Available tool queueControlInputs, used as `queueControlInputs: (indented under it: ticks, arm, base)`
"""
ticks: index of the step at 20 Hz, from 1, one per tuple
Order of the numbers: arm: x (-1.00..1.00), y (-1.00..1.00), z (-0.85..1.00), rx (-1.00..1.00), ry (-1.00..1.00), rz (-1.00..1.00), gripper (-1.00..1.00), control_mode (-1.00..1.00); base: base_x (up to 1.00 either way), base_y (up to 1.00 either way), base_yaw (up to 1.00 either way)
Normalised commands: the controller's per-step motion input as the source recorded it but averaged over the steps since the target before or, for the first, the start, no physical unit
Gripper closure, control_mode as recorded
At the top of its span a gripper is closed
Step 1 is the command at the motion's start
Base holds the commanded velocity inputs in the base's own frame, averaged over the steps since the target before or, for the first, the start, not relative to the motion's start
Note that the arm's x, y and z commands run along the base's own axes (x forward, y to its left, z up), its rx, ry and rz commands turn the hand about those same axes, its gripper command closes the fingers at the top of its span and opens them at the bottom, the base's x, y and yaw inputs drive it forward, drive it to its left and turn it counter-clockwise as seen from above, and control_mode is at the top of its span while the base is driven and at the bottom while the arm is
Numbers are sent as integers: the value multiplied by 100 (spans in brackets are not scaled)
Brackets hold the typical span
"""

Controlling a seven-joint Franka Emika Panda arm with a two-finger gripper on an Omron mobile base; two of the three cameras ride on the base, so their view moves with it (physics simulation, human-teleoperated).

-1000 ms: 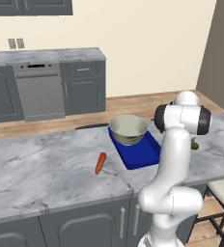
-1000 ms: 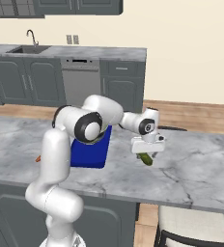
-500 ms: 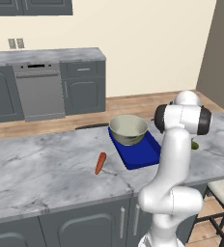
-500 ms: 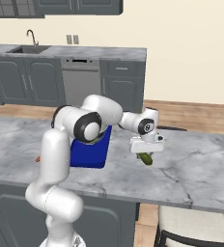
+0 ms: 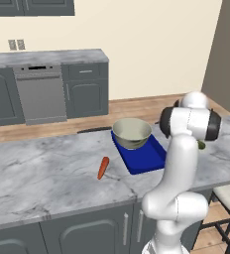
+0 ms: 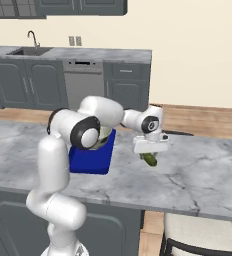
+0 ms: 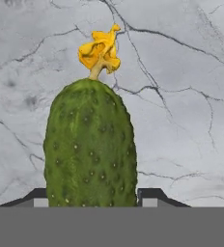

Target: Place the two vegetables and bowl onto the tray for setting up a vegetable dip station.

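A: Where is the small oblong dark green cucumber [image 7: 90, 144] with the withered yellow flower at its tip?

B: Between the two dark fingertips [image 7: 150, 197] of the white arm's pincer [image 6: 149, 152], out over the grey marbled stone desk [image 5: 37, 173]. In the hand view the tips press against both flanks of the cucumber, so the pincer is pinching it. From the right base view it hangs under the hand at desk level; whether it is clear of the stone I cannot tell.

A: How much of the job is done?

B: One part, I judge. The round silvery-grey metal bowl [image 5: 131, 133] with the pale inside already sits at the far end of the shallow rectangular deep-blue tray [image 5: 145, 158]. The cucumber is gripped but still well to the right of the tray. The small tapered orange carrot [image 5: 102, 167] lies on the desk left of the tray, near it but not touching, with nothing holding it.

A: Is there room on the tray?

B: The near half is bare blue, enough for both vegetables by my reckoning. The low raised edge will need clearing on the way in, and the bowl stands close to where they must land.

A: Anything in the way?

B: Only bare desk lies between the cucumber and the tray, so the swing across looks clear. The desk's front edge lies close to the tray's near end.
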Motion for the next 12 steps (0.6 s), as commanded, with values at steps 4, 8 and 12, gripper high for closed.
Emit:
queueControlInputs:
  ticks: [4,8,12]
  arm:
    - [-20,22,38,0,-12,17,100,-100]
    - [-22,28,32,0,-19,19,100,-100]
    - [-23,29,30,0,-18,20,100,-100]
  base:
    - [0,0,0]
    - [0,0,0]
    - [0,0,0]
